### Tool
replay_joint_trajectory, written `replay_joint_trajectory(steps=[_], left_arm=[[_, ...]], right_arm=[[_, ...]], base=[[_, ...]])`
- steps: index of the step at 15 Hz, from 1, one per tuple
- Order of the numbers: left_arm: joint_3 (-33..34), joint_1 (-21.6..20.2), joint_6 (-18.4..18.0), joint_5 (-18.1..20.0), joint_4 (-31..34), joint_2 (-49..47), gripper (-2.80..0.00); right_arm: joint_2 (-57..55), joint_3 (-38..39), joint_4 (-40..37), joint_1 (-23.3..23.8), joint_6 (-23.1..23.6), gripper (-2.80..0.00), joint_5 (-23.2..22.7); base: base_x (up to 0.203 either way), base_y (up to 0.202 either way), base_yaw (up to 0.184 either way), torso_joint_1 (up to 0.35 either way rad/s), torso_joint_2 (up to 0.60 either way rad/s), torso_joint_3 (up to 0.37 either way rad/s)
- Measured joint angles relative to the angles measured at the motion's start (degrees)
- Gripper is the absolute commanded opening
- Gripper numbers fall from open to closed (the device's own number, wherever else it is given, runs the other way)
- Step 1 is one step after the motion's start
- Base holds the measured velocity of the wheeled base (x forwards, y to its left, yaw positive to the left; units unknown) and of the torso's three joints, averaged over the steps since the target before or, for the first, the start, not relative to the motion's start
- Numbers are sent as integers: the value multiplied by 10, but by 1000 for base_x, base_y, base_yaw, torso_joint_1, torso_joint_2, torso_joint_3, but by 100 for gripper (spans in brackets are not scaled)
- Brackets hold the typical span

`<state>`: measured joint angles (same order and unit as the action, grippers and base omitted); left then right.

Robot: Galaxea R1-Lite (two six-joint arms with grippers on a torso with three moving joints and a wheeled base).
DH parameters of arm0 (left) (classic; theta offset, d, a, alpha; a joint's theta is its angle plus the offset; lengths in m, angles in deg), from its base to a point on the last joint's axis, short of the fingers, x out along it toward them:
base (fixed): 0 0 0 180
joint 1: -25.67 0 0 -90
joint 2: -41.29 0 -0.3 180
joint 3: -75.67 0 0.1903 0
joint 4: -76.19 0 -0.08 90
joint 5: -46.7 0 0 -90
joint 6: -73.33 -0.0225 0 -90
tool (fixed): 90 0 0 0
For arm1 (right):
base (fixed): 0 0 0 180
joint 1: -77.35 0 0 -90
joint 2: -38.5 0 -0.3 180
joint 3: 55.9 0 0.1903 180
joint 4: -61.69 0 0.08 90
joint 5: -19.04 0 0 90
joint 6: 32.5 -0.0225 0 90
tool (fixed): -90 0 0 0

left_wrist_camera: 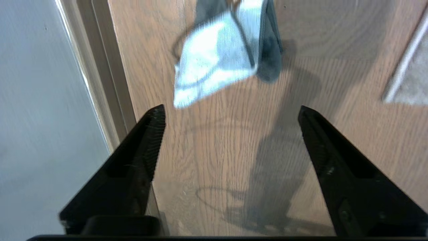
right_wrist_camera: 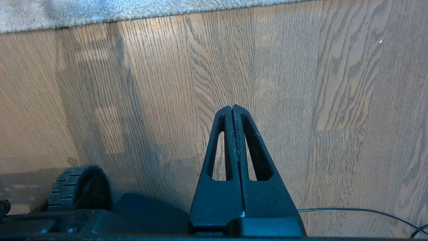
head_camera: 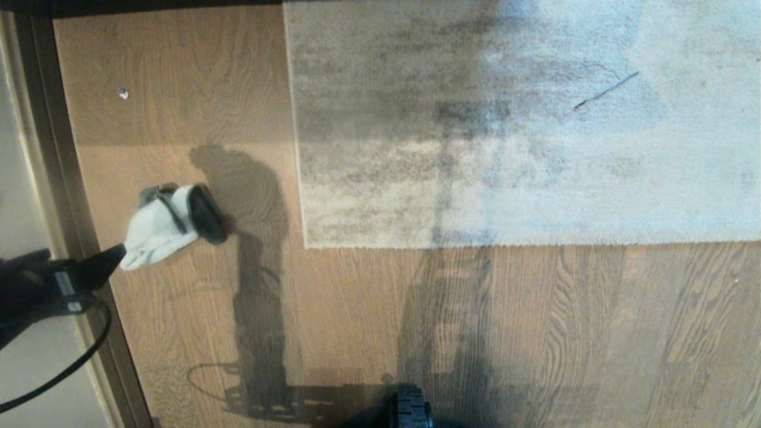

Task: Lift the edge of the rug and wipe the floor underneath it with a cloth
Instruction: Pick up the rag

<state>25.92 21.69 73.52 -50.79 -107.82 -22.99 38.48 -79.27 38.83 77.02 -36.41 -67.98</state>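
You're looking at the floor (head_camera: 368, 309), warm brown wood-grain planks, with robot shadows falling across it. A dark baseboard strip (head_camera: 65, 196) is running along the floor's left side, with a pale wall (head_camera: 24, 196) beyond it. The rug (head_camera: 535, 131), pale grey-beige with dark mottled streaks, is lying flat across the upper right of the floor; the rug edge (head_camera: 475, 245) and its square corner are sitting down on the planks, not lifted.

The cloth (head_camera: 172, 223) is lying crumpled on the bare floor between the baseboard and the rug's left border, off-white face up with a dark grey fold showing; it is well apart from the rug.

Your left hand (left_wrist_camera: 230, 112) is hovering over the floor by the baseboard, fingers spread wide, holding nothing, tips just beside the cloth's near corner. Your right hand (right_wrist_camera: 233, 107) is sitting parked low over bare floor below the rug, fingers pressed together, empty.

A black wheel (head_camera: 410, 407) is showing at the floor's near edge, a thin cable (right_wrist_camera: 361, 211) is trailing beside the right hand, and a small pale speck (head_camera: 123, 93) is lying on the floor near the far left.
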Motion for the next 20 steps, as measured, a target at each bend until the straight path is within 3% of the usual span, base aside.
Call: replay_joint_trajectory(steps=[6, 9, 20], left_arm=[[-23, -10, -1, 2, -134, -87, 0], [-36, -21, -1, 21, -136, -112, 0], [-90, -24, -3, 24, -139, -182, 0]], right_arm=[[0, 0, 0, 0, 0, -280, 0], [0, 0, 0, 0, 0, -280, 0], [0, 0, 0, 0, 0, -280, 0]], base=[[0, 0, 0, 0, 0, 0], [0, 0, 0, 0, 0, 0], [0, 0, 0, 0, 0, 0]])
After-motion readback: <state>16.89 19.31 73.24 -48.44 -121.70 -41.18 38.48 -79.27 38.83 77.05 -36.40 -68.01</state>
